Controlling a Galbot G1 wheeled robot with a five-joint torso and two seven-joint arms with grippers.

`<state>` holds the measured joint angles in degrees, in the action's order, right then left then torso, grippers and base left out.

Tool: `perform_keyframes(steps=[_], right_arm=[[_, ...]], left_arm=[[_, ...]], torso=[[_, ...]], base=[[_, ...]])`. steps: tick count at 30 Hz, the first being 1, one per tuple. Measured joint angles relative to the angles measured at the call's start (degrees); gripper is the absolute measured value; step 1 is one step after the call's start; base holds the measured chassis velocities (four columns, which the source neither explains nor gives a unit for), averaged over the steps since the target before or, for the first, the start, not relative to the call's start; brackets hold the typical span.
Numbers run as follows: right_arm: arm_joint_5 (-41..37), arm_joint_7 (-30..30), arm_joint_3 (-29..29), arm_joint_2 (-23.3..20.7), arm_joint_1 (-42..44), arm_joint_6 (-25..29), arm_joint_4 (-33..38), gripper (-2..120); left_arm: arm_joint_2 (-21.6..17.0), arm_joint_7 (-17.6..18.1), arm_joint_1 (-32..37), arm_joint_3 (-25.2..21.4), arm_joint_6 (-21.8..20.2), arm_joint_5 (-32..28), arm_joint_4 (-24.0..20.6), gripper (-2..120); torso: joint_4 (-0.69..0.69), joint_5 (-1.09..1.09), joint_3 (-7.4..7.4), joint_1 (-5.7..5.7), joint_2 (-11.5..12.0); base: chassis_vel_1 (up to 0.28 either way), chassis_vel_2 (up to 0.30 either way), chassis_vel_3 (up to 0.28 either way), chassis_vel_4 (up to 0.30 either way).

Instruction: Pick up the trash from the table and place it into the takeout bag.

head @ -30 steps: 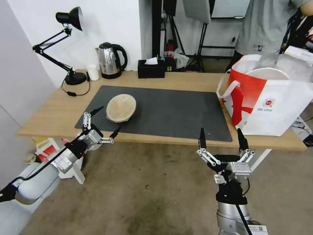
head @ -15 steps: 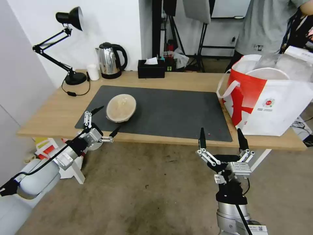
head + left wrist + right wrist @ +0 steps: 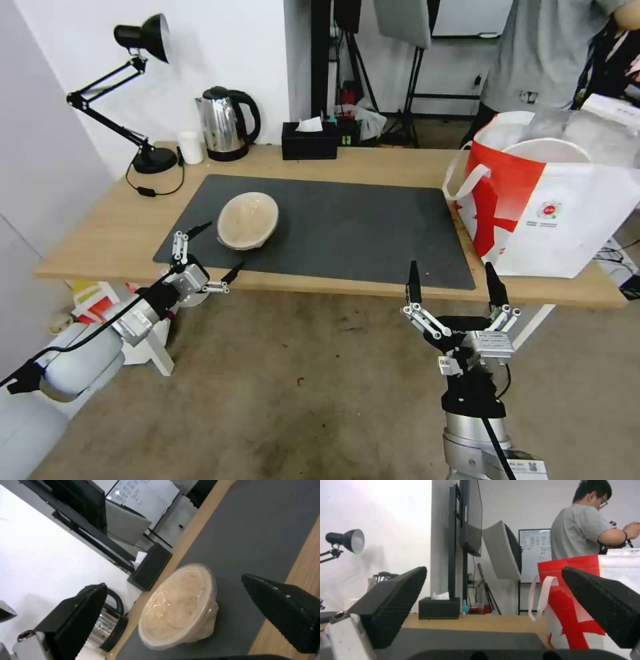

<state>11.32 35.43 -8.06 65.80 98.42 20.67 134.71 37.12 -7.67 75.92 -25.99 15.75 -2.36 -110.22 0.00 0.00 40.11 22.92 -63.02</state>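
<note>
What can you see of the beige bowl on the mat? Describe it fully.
The beige oval bowl looks like thin disposable plastic, with crinkled clear film over its mouth. It stands upright on the dark grey mat, mouth facing up, and the open left pincer is near it but not touching.

One beige bowl (image 3: 247, 220), one takeout bag (image 3: 543, 200), two hands.

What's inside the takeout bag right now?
The takeout bag stands open at the table's right end. In its mouth shows the curved rim of a large white bowl, with clear plastic beside it. Anything lower is hidden by the bag's walls.
</note>
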Motion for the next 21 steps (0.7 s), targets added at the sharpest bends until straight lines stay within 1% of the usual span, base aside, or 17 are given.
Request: perform_keyframes(steps=[6, 9, 21], right_arm=[[0.0, 0.0, 0.0, 0.0, 0.0, 0.0, 0.0, 100], [0.0, 0.0, 0.0, 0.0, 0.0, 0.0, 0.0, 100], [0.0, 0.0, 0.0, 0.0, 0.0, 0.0, 0.0, 100]], left_arm=[[-0.46, -0.03, -0.68, 0.11, 0.01, 0.01, 0.77, 100], [-0.9, -0.09, -1.19, 0.06, 0.2, 0.1, 1.86, 100], [-1.27, -0.11, -2.38, 0.58, 0.22, 0.09, 3.04, 100]], torso=[[0.0, 0.0, 0.0, 0.0, 0.0], [0.0, 0.0, 0.0, 0.0, 0.0], [0.0, 0.01, 0.0, 0.0, 0.0]], base=[[0.0, 0.0, 0.0, 0.0], [0.0, 0.0, 0.0, 0.0], [0.0, 0.0, 0.0, 0.0]])
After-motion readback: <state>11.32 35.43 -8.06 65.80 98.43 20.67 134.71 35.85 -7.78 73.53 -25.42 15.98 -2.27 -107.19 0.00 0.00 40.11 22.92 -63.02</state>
